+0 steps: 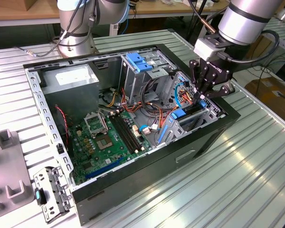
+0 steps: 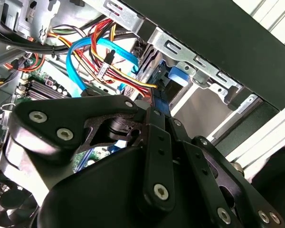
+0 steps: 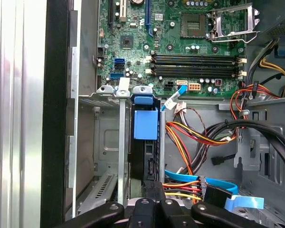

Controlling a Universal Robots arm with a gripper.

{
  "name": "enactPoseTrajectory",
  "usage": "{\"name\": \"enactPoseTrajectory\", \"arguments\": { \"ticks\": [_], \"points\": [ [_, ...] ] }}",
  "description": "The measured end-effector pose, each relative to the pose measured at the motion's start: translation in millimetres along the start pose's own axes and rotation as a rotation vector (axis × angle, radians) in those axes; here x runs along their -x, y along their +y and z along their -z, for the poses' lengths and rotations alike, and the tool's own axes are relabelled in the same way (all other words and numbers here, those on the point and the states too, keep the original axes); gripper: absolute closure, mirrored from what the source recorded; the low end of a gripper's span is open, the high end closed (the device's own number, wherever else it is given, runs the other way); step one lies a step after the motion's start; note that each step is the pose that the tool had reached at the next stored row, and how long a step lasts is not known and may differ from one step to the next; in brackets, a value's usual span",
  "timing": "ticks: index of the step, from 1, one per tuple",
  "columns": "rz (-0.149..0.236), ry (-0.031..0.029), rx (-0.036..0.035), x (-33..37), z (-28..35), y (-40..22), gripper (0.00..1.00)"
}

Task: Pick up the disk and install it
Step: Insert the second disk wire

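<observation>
The disk (image 1: pixel 179 114) stands on edge in a slot of the metal drive bay (image 1: pixel 206 116), at the end of the open computer case (image 1: pixel 147 166) on the exterior view's right. In the first wrist view its blue end tab (image 3: pixel 146 124) faces the motherboard, with the dark drive body behind it. My gripper (image 1: pixel 203 96) hangs over the bay's far end. Its fingers are drawn together just above the disk's edge in both wrist views (image 3: pixel 153 186) (image 2: pixel 156 111).
Red, yellow and blue cables (image 3: pixel 194 137) bunch beside the bay. The motherboard (image 1: pixel 107 140) lies on the case floor, a power supply (image 1: pixel 71 78) sits at the back, and a pale-blue plate (image 1: pixel 138 61) tops the rear cage. A second arm's base (image 1: pixel 76 33) stands behind. A bracket (image 1: pixel 50 192) and grey fixtures lie on the exterior view's left.
</observation>
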State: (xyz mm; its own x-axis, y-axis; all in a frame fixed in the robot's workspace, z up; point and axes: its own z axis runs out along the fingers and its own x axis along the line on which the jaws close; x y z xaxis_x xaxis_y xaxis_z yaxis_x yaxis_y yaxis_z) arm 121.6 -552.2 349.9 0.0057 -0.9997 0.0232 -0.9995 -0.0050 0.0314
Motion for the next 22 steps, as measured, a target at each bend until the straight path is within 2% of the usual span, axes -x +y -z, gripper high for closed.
{"name": "enactPoseTrajectory", "arguments": {
  "ticks": [12,16,19,20,22],
  "points": [
    [0.0,0.0025,0.0,0.0,0.0,0.1,0.89],
    [0.001,0.0014,-0.0001,0.0,-0.1,5.8,0.89],
    [0.003,-0.0003,-0.0001,0.7,18.2,6.4,0.89],
    [0.003,-0.0006,-0.0001,0.9,19.0,6.4,0.89],
    [0.003,-0.0004,0.0001,1.4,28.1,6.4,0.89]
  ]
}}
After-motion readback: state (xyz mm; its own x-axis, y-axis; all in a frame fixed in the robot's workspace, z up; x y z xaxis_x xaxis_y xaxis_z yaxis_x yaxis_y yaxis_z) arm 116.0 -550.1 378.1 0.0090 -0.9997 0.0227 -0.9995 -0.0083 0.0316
